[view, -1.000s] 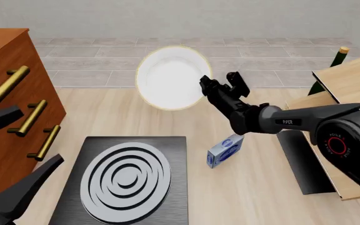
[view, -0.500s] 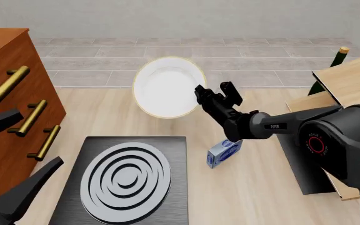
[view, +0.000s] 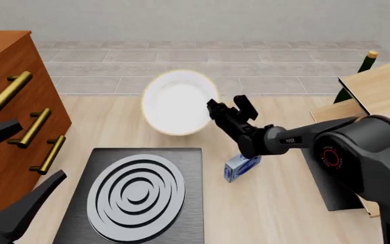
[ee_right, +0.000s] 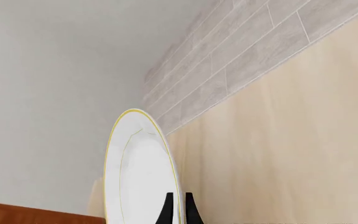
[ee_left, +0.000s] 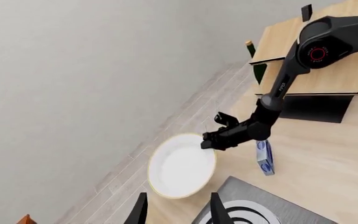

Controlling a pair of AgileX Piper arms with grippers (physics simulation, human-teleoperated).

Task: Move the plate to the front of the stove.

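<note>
The plate [view: 175, 101] has come a little lower and to the left since a second ago, and the right arm has moved with it.

Closest to the camera, at the bottom left of the front view, is the left gripper [view: 5, 178]. Its two dark fingers are wide apart and hold nothing. Just beside it lies the stove [view: 134, 195], a flat black square with grey and black rings on top. In the left wrist view a corner of the stove [ee_left: 260, 210] shows next to that gripper's finger tips [ee_left: 215, 210].

To the right of the stove, a small blue and white box [view: 242, 166] lies on the light wood table [view: 276, 213]. A dark flat mat [view: 324, 175] lies further right, by the right arm.

On the left stands a brown cabinet [view: 12, 117] with gold handles.

Further back is the right gripper [view: 212, 109]. Its fingers are pinched together on the right edge of the plate. The plate is white with a thin gold rim. It is held up off the table, behind the stove and well apart from it. In the right wrist view the plate [ee_right: 138, 172] stands on its edge between the two thin finger tips [ee_right: 166, 210].

Far back on the right, a green bottle [view: 357, 76] stands behind a wooden board [view: 385, 84]. A grey tiled floor [view: 114, 66] and a pale wall are behind everything.
</note>
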